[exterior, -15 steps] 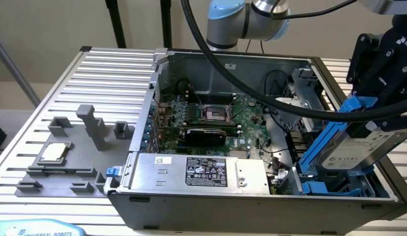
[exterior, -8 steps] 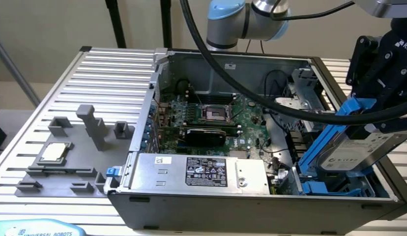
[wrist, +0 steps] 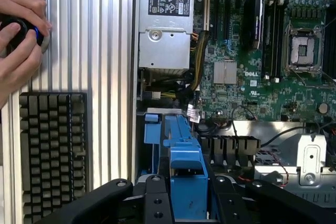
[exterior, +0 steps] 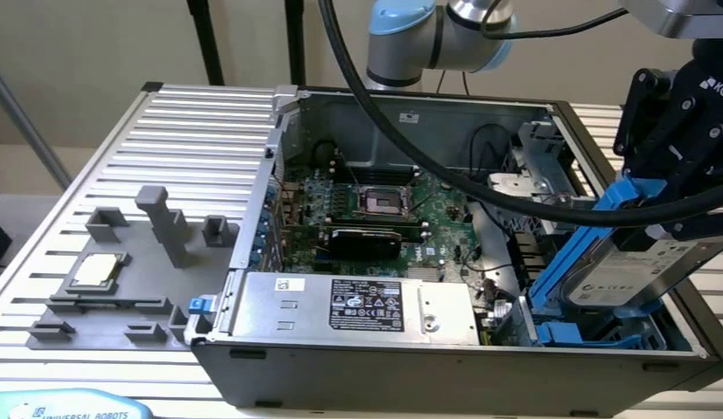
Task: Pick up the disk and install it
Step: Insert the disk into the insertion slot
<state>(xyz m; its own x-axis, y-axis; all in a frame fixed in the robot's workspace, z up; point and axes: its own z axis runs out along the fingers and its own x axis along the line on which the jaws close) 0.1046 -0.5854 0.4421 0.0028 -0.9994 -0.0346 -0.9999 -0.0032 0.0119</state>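
The disk [exterior: 627, 278] is a silver-grey drive with a white label in a blue carrier. It hangs tilted over the drive bay [exterior: 568, 333] at the exterior view's right end of the open computer case. My gripper [exterior: 676, 205] is shut on its upper end. In the wrist view the blue carrier of the disk [wrist: 185, 179] sits between my black fingers [wrist: 157, 199]. More blue bay parts [wrist: 152, 129] lie just beyond it.
The case [exterior: 455, 362] holds a motherboard [exterior: 374, 205] and a silver power supply [exterior: 361, 307] with a black label. Thick black cables [exterior: 455, 179] cross above it. A grey fixture with a small square chip [exterior: 93, 272] lies on the ribbed table. A person's hands [wrist: 18, 35] rest beside a black gridded block [wrist: 52, 150].
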